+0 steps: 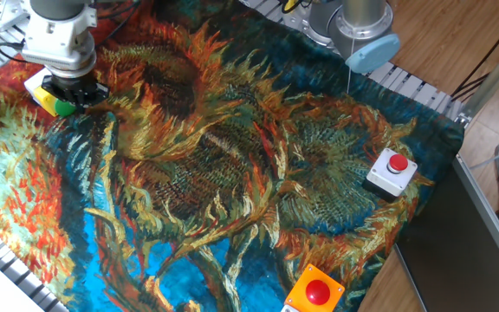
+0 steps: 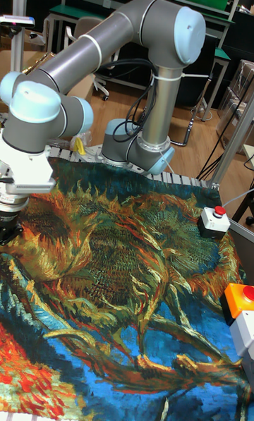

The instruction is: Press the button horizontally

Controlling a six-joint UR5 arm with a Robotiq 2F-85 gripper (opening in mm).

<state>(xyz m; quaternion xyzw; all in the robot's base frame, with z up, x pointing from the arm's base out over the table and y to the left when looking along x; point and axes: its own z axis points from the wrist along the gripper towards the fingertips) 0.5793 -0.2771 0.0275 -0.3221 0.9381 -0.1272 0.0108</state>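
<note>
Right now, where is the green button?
In the fixed view, the green button sits at the far left edge of the sunflower cloth, right beside the gripper.
</note>
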